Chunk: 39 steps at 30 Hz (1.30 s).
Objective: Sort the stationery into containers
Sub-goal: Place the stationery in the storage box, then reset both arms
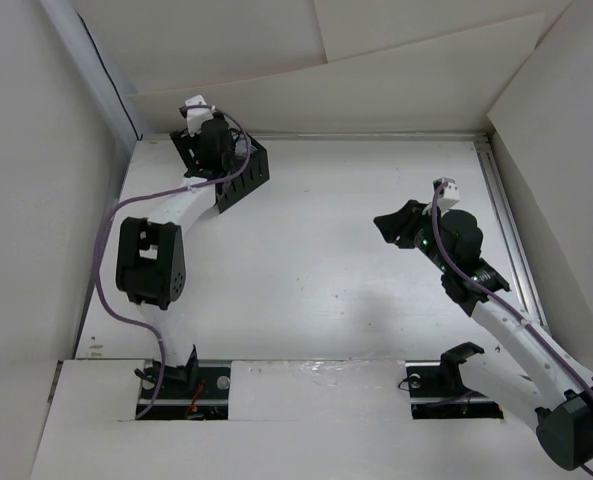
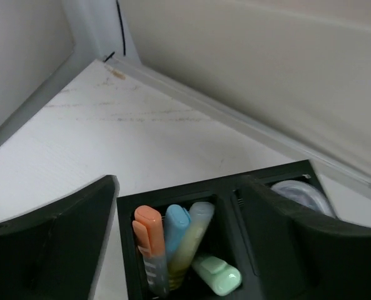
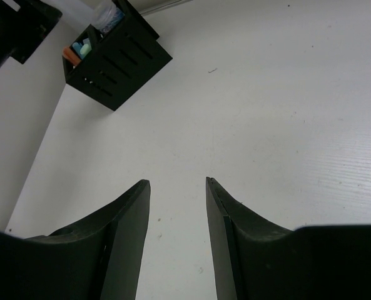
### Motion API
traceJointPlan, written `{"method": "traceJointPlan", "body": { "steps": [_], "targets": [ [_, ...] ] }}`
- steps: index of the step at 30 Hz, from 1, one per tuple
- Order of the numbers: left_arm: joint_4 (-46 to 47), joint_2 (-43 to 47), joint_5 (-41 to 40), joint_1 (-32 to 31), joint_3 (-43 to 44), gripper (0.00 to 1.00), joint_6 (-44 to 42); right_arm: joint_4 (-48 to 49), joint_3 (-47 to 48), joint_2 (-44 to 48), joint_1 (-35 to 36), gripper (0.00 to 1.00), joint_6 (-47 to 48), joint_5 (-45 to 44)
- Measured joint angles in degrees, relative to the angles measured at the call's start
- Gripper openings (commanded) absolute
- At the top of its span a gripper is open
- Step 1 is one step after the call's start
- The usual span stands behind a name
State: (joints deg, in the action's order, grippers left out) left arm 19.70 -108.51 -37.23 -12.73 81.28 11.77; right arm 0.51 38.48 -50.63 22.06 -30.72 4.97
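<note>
**Top external view: left gripper over the box, right gripper well apart**

From above we see the box (image 1: pixel 244 182) in the far left corner of the table (image 1: pixel 326 260), its slotted side facing the middle. The left gripper (image 1: pixel 214 140) hangs directly over it.

In the left wrist view we look down between that gripper's fingers (image 2: pixel 54 244). They stand wide apart, one on either side of the box's left compartment, with nothing held between them. They do not touch the box.

Four sticks lean together in that compartment. An orange-tipped stick (image 2: pixel 149 234) is at the left and a blue stick (image 2: pixel 176 226) is just beside it. A yellow stick (image 2: pixel 196 231) rests against the blue one, and a green stick (image 2: pixel 218 275) sits lower at the near right. In the next compartment to the right we see part of a clear plastic jar, half hidden behind the right finger.

Further right in the top view, the right gripper (image 1: pixel 398 222) hovers over the right half of the table, well apart from the box. In the right wrist view its fingers (image 3: pixel 119 244) are parted and only table shows in the gap. The box sits far off at the upper left, with blue and orange showing at its top.
</note>
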Motion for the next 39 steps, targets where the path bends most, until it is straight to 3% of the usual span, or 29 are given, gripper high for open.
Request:
{"method": "traceJointPlan", "body": {
  "steps": [1,5,6,7,13,21,26,39],
  "targets": [
    [-0.2,1.3,0.2,-0.2,-0.2,1.00,0.2,0.0,0.0,0.0,0.0,0.47,0.0,0.1],
    [-0.8,8.7,2.3,-0.9,-1.0,1.00,2.5,0.0,0.0,0.3,0.0,0.52,0.0,0.6],
    [-1.0,10.7,2.8,-1.0,-1.3,1.00,3.3,0.0,0.0,0.5,0.0,0.61,0.0,0.7],
    [-1.1,12.8,3.1,-1.1,-1.7,1.00,4.2,0.0,0.0,0.7,0.0,1.00,-0.1,0.9],
    [-2.6,24.4,7.6,-1.0,-7.0,1.00,10.0,0.0,0.0,0.5,0.0,1.00,-0.1,1.9],
    [-7.3,40.0,16.0,-1.0,-26.3,1.00,17.4,0.0,0.0,-0.3,0.0,1.00,-0.1,2.4],
    [-10.0,49.8,19.1,-0.9,-32.4,1.00,20.5,0.0,0.0,-1.3,0.1,1.00,-0.1,2.4],
    [-17.7,56.9,20.0,-0.7,-38.5,1.00,23.2,0.0,0.0,-1.5,0.1,1.00,-0.1,2.4]
  ]
}}
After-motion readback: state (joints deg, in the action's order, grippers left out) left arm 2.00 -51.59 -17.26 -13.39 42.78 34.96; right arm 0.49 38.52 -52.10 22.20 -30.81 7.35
